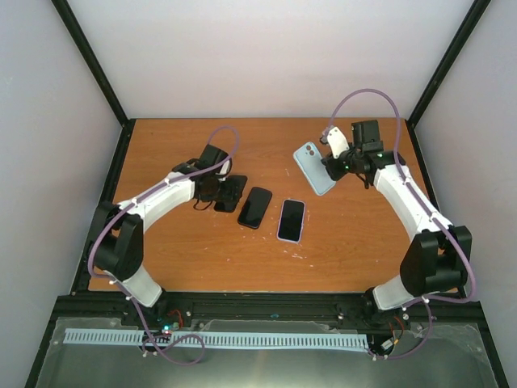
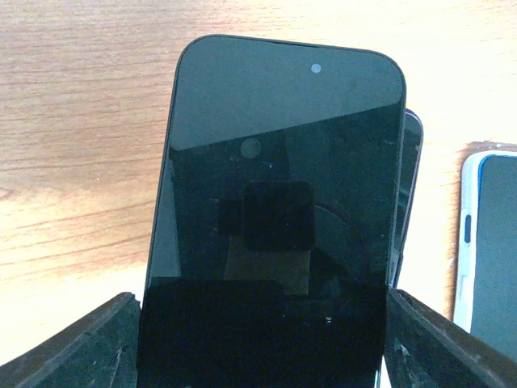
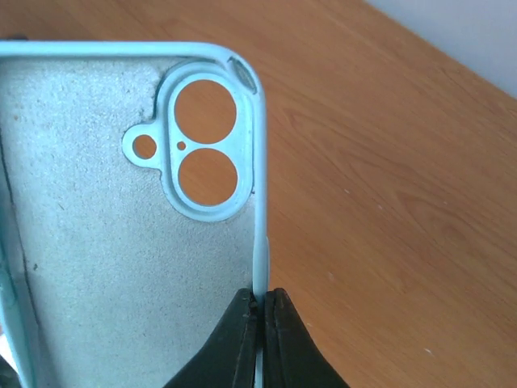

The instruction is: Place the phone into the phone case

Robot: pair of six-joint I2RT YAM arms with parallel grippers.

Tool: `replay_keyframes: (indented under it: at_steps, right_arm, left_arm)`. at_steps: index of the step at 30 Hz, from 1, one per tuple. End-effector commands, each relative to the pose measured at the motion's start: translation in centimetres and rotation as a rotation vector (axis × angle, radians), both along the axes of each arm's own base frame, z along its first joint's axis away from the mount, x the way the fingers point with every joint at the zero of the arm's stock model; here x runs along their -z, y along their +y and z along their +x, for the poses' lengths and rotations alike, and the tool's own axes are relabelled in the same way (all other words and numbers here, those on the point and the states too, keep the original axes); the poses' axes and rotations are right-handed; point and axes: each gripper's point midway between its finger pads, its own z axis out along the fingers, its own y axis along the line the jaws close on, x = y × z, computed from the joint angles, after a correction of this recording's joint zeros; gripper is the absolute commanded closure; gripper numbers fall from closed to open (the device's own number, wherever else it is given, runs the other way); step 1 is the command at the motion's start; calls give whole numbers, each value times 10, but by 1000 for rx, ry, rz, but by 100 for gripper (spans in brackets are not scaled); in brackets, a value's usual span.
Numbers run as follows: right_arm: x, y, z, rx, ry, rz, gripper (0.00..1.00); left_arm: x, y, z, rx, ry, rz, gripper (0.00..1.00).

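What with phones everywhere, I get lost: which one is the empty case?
On the orange table, go far right to the right pincer. The case pinched there is pale blue, an empty shell with open camera holes; the phones show dark screens.

No readable text or brand anywhere, phone point(image 2: 275, 202) screen dark (only reflections), phone case point(image 3: 105, 242) lining unmarked
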Motion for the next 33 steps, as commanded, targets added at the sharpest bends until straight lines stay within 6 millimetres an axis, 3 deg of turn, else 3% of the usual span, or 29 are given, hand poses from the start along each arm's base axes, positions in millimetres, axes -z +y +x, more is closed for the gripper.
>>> replay_keyframes:
  at_steps: [1, 4, 9, 13, 18, 28, 33]
  right_arm:
    - [-11, 23, -4, 156, 64, 144, 97]
    - [-11, 33, -11, 286, 155, 181, 97]
    - [34, 85, -52, 360, 421, 287, 97]
    - [64, 114, -83, 485, 457, 288, 97]
    - [91, 150, -120, 593, 598, 467, 97]
    - [149, 168, -173, 874, 713, 400, 97]
    - [156, 177, -187, 877, 701, 368, 97]
  left_arm:
    - [-28, 1, 0, -1, -74, -31, 37]
    - [-29, 4, -4, -5, -73, -33, 37]
    - [-35, 5, -9, -3, -83, -46, 37]
    - [-33, 5, -14, -5, -73, -58, 37]
    - [-24, -1, -25, 6, -40, -113, 38]
    - [-25, -14, -44, 61, -5, -205, 38]
    - [-30, -33, -65, 103, 12, -255, 39]
